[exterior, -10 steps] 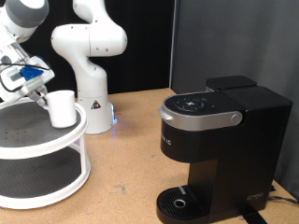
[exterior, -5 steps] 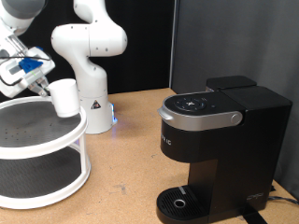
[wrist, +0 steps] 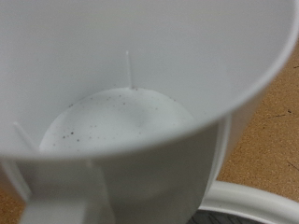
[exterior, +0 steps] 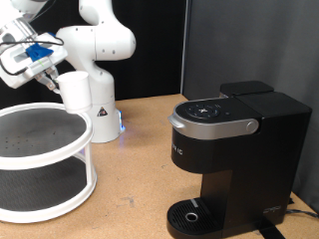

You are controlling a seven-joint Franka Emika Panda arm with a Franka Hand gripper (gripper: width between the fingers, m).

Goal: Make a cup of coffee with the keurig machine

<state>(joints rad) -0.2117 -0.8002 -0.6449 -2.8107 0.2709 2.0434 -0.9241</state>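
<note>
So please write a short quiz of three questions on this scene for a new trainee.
1. True or false: the cup rests on the white round shelf.
2. The keurig machine's lid is: A) open B) closed.
3. What does the end effector hold?

Key: 1. False, the cup is in the air above the shelf. 2. B. 3. The cup; the wrist view shows its empty inside.

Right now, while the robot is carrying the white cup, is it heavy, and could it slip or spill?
Probably light: the cup is small, and the wrist view shows nothing inside but dark specks. The tool seems to hold it by one side only, in the air above the white shelf, so it might tilt or slip. Its smooth wall looks slippery.
</note>
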